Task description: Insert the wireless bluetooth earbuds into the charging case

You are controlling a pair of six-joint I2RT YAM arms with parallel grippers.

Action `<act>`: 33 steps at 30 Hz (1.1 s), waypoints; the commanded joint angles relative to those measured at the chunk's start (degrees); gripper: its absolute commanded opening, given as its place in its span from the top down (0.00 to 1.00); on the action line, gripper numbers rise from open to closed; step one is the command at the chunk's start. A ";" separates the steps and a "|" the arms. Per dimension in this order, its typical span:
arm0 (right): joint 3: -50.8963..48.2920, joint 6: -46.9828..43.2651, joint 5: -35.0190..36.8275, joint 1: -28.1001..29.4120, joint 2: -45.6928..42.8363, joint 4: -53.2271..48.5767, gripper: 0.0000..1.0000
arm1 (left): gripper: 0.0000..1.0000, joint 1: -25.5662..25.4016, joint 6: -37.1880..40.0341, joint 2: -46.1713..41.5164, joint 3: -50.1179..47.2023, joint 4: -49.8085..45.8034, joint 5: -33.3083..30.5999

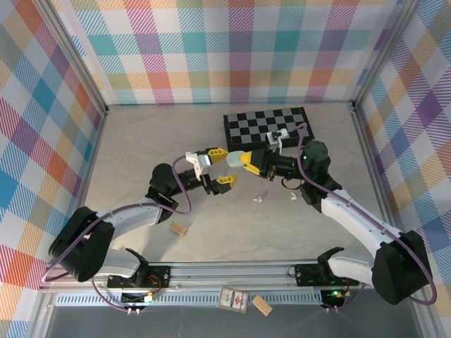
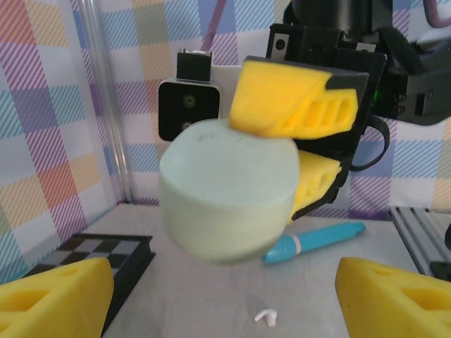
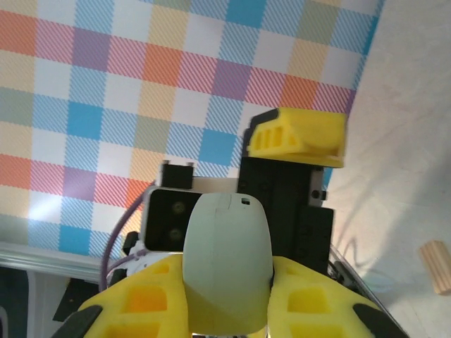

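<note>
Top external view, earbud: You have one white earbud lying loose on the table, just in front of the spot where the two grippers meet and touching neither.
Left wrist view, earbud: The same small stemmed bud lies on the table under the raised case.
Second piece: Another tiny white bit lies to its right, beside the right arm. It is too small to name.
Charging case: The pale green, pebble-shaped charging case is held in the air above the table, well clear of the earbud. In the right wrist view a thin seam shows near its far end.
Right gripper: Your right gripper has its yellow fingers pinched on the case from both sides.
Left gripper: Your left gripper faces the case with its jaws spread wide. Its yellow fingertips are apart from the case.
Teal pen: A teal pen lies on the table behind the case.
Checkerboard: A black and grey checkerboard sits at the far side of the table.
Wooden block: A tan wooden block rests near the left arm.
Walls: Pastel plaid walls surround the table.
</note>
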 commanded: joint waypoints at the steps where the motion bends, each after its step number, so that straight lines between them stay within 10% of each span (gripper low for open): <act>1: -0.49 6.82 -0.60 1.21 1.54 8.75 0.96 | 0.23 0.47 -4.00 1.55 0.84 9.96 3.77; 33: -0.96 7.62 1.37 3.68 3.13 5.64 0.96 | 0.45 0.47 -2.11 0.71 1.97 9.77 6.21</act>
